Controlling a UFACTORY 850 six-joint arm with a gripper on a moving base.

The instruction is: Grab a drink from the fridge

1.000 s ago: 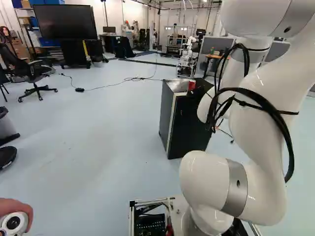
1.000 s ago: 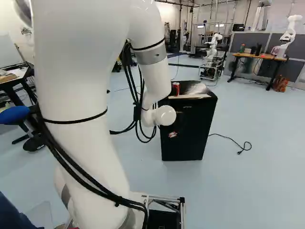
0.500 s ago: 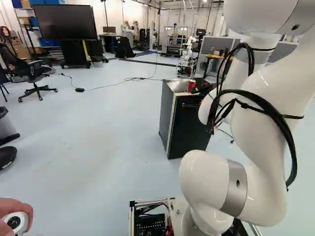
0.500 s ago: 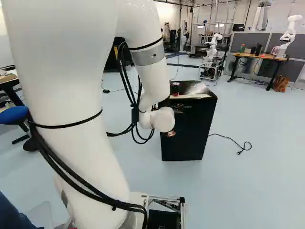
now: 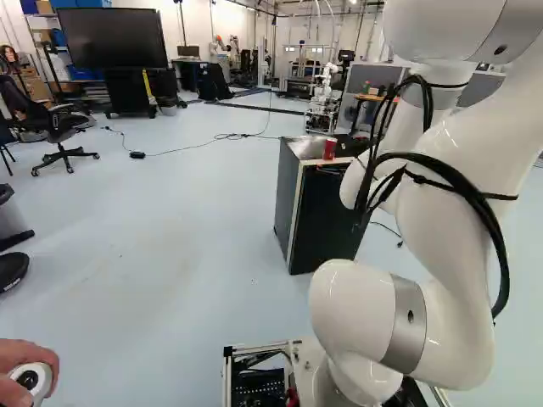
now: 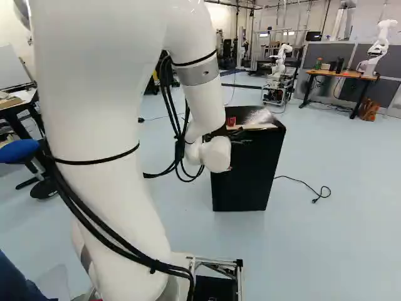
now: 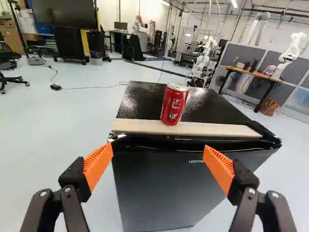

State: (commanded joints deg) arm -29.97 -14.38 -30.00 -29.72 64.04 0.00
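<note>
The fridge (image 7: 159, 188) is a black box with straight sides, a smooth dark front and a glossy, rounded front rim; its flat, speckled top reflects light in pale patches. A flat, pale strip (image 7: 222, 129) runs along the front edge of that top. The can (image 7: 175, 105), a red metal cylinder with a silvery lid, stands upright on top of the fridge, its base at the strip. The gripper (image 5: 331, 170) is positioned at the front of the fridge, with the can ahead of it. The two fingers are spread wide and have hold of nothing; their orange pads (image 7: 98, 164) are wedge-shaped and ribbed. The arm (image 6: 94, 113) has smooth, glossy white links and reaches toward the fridge. A broad stretch of smooth, pale blue floor (image 5: 170, 237) extends left of the fridge, and more extends to its right. A thin black cable (image 5: 195, 147) crosses the floor left of and beyond the fridge; a plug lead (image 6: 303, 182) curves over the floor close to its right side. Another robot (image 6: 281, 63) stands well beyond the fridge.
</note>
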